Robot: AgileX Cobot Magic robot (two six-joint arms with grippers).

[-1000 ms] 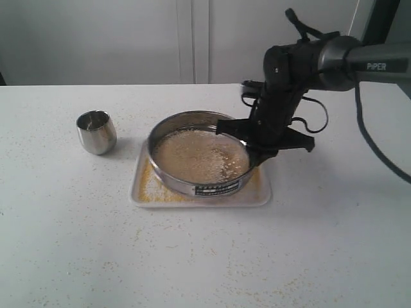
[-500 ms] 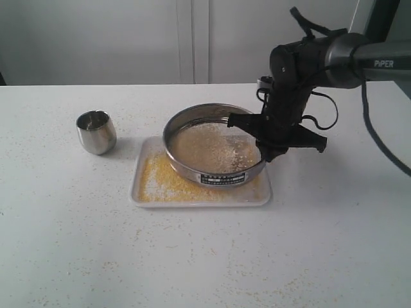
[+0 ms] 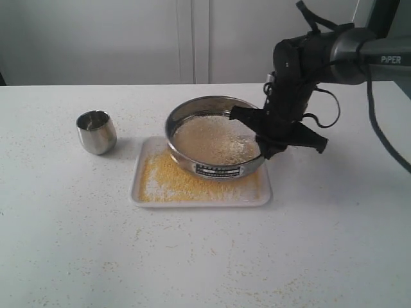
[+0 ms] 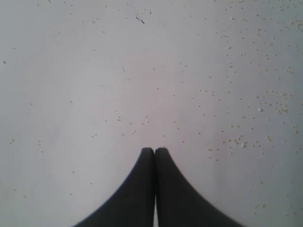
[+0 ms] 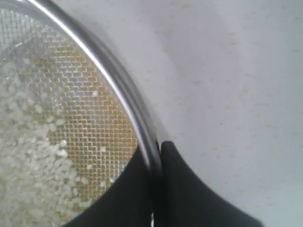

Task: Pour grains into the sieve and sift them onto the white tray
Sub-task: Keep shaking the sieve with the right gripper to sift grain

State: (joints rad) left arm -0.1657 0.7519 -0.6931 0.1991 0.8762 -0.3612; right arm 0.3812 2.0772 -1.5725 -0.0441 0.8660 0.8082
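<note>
The right fingers are clamped on the rim of the sieve, one black finger inside the steel ring and one outside, with the thin wall pinched between them. In the exterior view this grip sits at about 3 o'clock on the ring, below the dark right arm, which reaches in from 2 o'clock. The sieve is over the 1 o'clock part of the white tray, overhanging its far edge, with its label strip facing 6 o'clock. Whether the mesh bottom touches the tray cannot be told. Of the grains, the pale rice-like ones lie in a bed across the mesh, thinner toward the gripped side, where bare wire shows in the right wrist view. The golden granules are spread on the tray floor, mostly toward 8 o'clock, with a whitish patch beside them near the tray's 9 o'clock edge. A small steel cup stands upright on the bench at 9 o'clock from the tray, well apart from it. The left fingers are pressed together with nothing between them, above bare bench dotted with stray yellow specks.
</note>
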